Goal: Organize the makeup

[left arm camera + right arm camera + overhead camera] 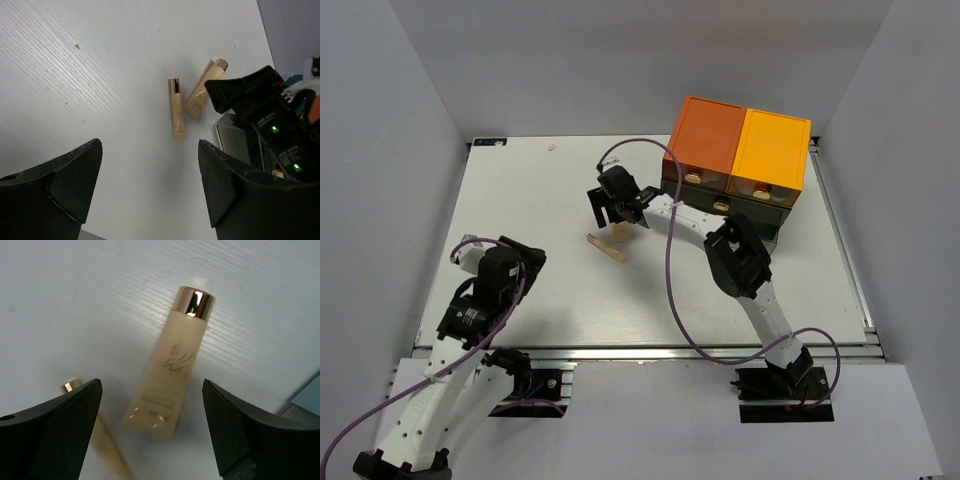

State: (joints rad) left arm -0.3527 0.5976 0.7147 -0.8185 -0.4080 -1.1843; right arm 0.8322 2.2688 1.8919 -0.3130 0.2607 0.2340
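Note:
A beige tube with a shiny gold cap lies flat on the white table, right below my right gripper. The gripper is open and empty, with one finger on each side of the tube and above it. A tan stick lies just to the tube's left. Both also show in the left wrist view, the tube and the stick. In the top view the stick lies just in front of the right gripper. My left gripper is open and empty at the near left. Other makeup is out of view.
The orange-and-dark drawer box stands at the back right, behind the right arm. Small tan things show at its drawer fronts. Grey walls close in the table on three sides.

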